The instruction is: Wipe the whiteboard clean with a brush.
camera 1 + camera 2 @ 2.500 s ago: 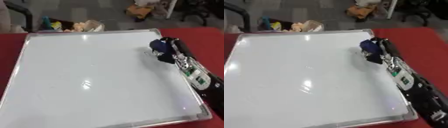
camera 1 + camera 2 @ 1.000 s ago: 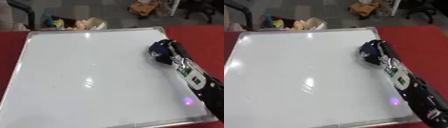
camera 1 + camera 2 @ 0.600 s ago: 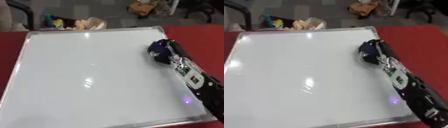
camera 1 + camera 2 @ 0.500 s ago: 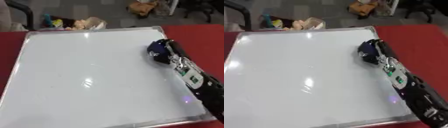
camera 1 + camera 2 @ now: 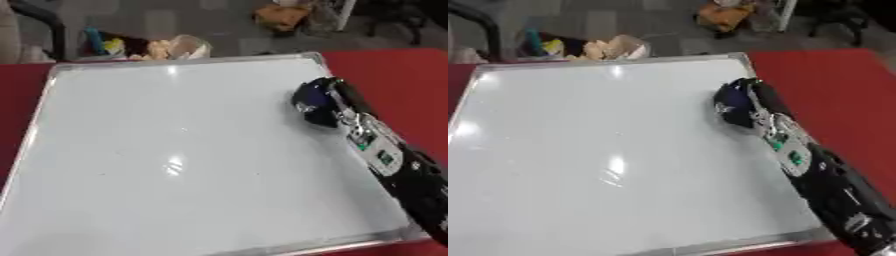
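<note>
Left eye view shows the whiteboard (image 5: 175, 150) lying flat on the red table (image 5: 411, 85), filling most of the frame, so its face is open to a sweep from above. The right hand (image 5: 337, 102) reaches in from the lower right, fingers curled round a dark blue brush (image 5: 311, 102) pressed to the board near its upper right edge, apparently so the pad drags flat. No marks show on the surface. The left hand is out of sight.
</note>
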Robot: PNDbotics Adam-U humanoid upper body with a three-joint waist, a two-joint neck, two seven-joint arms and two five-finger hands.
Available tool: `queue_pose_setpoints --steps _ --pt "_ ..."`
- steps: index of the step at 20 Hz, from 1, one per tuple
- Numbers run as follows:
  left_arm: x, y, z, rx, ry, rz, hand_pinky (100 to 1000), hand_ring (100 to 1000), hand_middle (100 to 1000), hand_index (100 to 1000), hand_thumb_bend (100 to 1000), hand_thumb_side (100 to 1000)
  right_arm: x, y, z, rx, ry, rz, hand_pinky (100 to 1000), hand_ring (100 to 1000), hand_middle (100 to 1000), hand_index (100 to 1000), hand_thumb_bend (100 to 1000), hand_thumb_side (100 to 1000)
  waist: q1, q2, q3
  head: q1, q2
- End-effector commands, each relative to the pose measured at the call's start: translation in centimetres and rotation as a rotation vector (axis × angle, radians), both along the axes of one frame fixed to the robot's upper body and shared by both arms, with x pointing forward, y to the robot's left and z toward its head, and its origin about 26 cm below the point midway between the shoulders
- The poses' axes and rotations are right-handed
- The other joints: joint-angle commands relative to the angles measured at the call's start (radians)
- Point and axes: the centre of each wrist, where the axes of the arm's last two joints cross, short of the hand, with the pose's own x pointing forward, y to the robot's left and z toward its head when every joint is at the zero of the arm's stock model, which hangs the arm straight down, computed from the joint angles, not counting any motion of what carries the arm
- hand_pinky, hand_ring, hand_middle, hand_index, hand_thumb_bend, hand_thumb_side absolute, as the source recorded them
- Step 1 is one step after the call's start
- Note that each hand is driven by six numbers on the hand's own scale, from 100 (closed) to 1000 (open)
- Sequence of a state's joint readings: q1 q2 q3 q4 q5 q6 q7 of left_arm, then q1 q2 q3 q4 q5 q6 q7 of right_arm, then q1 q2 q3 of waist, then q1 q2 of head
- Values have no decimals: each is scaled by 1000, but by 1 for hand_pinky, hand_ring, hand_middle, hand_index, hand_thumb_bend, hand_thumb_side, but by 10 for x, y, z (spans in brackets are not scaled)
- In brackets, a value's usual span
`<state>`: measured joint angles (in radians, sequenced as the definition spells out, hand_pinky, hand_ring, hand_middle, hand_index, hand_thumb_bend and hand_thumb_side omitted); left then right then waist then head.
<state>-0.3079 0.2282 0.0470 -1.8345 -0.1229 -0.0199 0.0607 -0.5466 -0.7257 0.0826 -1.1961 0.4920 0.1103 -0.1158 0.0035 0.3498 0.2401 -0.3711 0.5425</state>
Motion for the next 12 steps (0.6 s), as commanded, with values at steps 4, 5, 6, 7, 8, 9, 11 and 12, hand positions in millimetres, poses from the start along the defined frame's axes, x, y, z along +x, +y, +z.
queue_pose_setpoints --steps 4,5,6,7,8,9,11,12 --pt "-1 0 8 10 -29 -9 433 584 515 646 311 914 4 19 -22 -12 70 59 511 755 614 799 159 593 5 -8 4 -2 -6" --pt "-1 0 8 10 -29 -9 433 584 515 646 311 914 4 20 -23 -13 71 64 511 755 614 799 159 593 5 -8 3 -2 -6" --pt "-2 0 8 10 -29 -8 433 584 515 646 311 914 4 21 -23 -14 72 66 511 755 614 799 159 593 5 -8 3 -2 -6" --pt "-2 0 8 10 -29 -8 433 584 515 646 311 914 5 21 -23 -14 72 67 511 755 614 799 159 593 5 -8 3 -2 -6" --pt "-2 0 8 10 -29 -8 434 585 515 646 310 915 5 22 -23 -15 72 68 509 755 611 802 155 595 5 -8 3 -2 -6" --pt "-2 0 8 10 -29 -10 434 585 515 646 310 915 6 27 -23 -18 70 88 509 755 611 802 155 596 6 -9 4 -3 -5" --pt "-2 0 8 10 -29 -11 434 585 515 646 310 914 7 36 -22 -26 66 124 507 755 609 802 154 597 6 -9 4 -3 -3" --pt "-1 0 8 9 -29 -11 434 585 515 646 310 914 8 40 -21 -30 62 141 506 755 608 803 153 598 7 -9 4 -3 -3"
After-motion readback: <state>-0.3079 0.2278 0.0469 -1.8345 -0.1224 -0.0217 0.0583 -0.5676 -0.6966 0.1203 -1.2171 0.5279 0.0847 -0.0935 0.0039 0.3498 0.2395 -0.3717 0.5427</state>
